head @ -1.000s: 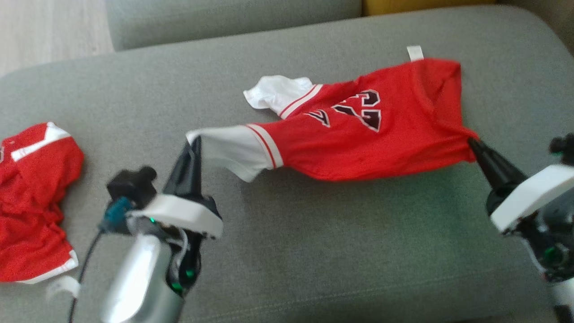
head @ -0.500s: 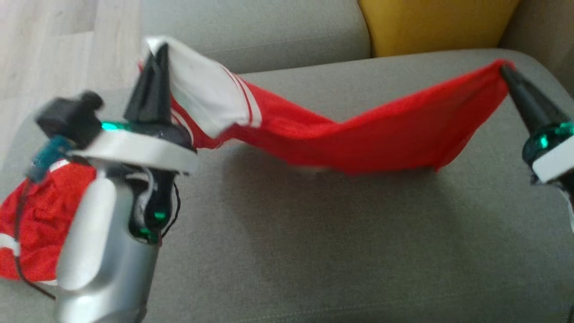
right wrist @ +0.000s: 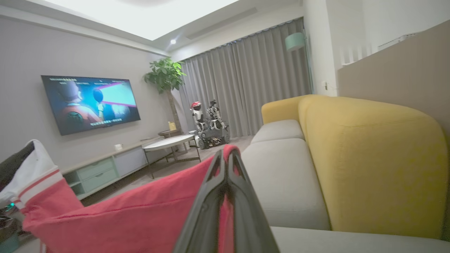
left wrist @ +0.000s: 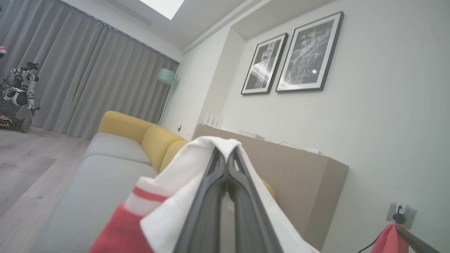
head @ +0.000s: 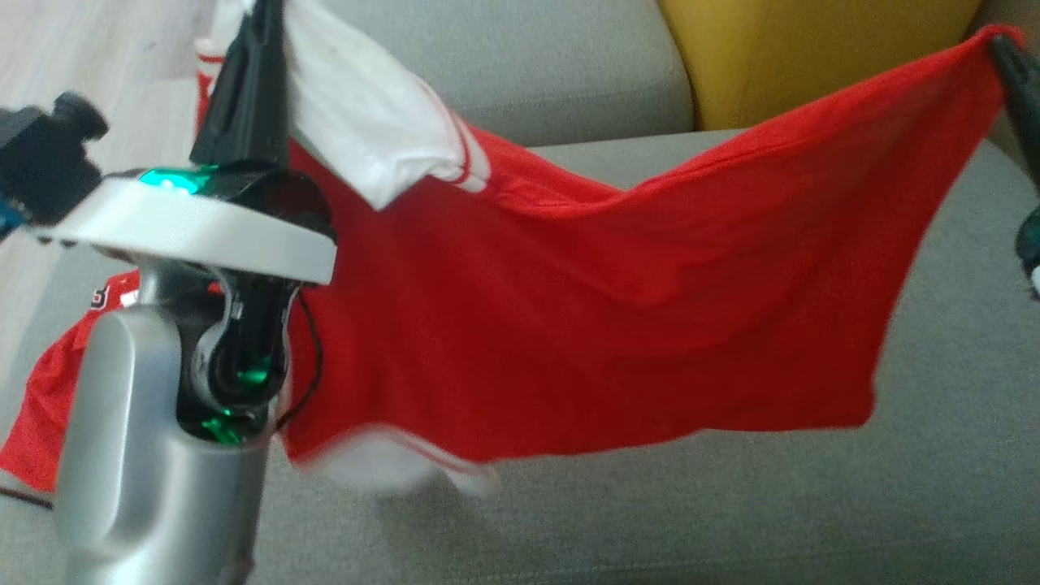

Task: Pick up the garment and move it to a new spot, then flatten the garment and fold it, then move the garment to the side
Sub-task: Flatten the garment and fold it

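The garment, a red jersey with white sleeves, hangs spread in the air above the grey sofa seat. My left gripper is shut on a white sleeve at the upper left. My right gripper is shut on the red hem corner at the upper right. The jersey's lower edge and second white sleeve dangle just over the cushion. In the left wrist view the closed fingers pinch white cloth. The right wrist view has the closed fingers pinching red cloth.
Another red garment lies crumpled on the seat at the lower left, behind my left forearm. A yellow back cushion rises behind the seat, and wooden floor lies past its left end.
Both grippers have risen and lifted the jersey off the seat, so it now hangs stretched between them. The head camera has tilted up, bringing more of the yellow cushion into view.
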Robot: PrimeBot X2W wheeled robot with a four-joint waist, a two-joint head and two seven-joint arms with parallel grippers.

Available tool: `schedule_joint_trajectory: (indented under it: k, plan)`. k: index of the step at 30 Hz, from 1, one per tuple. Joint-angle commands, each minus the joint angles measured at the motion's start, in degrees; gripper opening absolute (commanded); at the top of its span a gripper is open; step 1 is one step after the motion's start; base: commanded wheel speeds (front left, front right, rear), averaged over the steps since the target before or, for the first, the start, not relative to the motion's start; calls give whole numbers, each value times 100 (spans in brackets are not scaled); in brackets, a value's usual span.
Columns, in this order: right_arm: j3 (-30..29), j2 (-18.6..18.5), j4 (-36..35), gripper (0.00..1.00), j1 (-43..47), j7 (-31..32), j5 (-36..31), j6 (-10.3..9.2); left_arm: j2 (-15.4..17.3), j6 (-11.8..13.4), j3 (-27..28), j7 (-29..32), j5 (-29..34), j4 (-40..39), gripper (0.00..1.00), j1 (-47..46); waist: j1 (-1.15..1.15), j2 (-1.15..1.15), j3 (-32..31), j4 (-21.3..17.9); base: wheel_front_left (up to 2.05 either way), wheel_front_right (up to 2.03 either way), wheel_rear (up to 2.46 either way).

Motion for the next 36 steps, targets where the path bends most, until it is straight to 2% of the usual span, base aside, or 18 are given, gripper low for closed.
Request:
schedule_joint_trajectory:
  k: [1,7,11,16,22,26,30,36]
  plan:
    - [-69,-82,-242,0,-228,147,-154,43,246,0,152,171,44,-159,0,-513,0,0,85,1,0,0,0]
    - [-4,84,239,0,-1071,467,-530,43,434,-41,222,557,12,622,0,-1495,0,0,588,-104,0,0,0]
    - [357,69,872,0,-2202,391,-966,43,532,-85,315,658,56,1508,0,-2688,0,0,1423,-202,0,0,0]
    - [705,133,2116,0,-3874,-524,-1533,43,655,-287,281,206,423,2759,0,-4310,0,0,2306,-250,0,0,0]
    - [995,236,3681,0,-5317,-2155,-2117,43,558,-452,333,-730,616,4086,0,-5567,0,0,2723,-183,0,0,0]
    - [1156,352,4539,0,-5735,-2995,-2208,43,483,-579,350,-1237,631,4716,0,-5895,0,0,2887,-105,0,0,0]
    - [1396,463,5256,0,-5734,-3611,-2226,43,383,-782,330,-1531,550,5253,0,-5832,0,0,3022,-14,0,0,0]
    - [1960,622,5842,0,-5157,-3892,-1774,43,285,-1083,100,-1797,611,5934,0,-5232,0,0,3040,127,0,0,0]
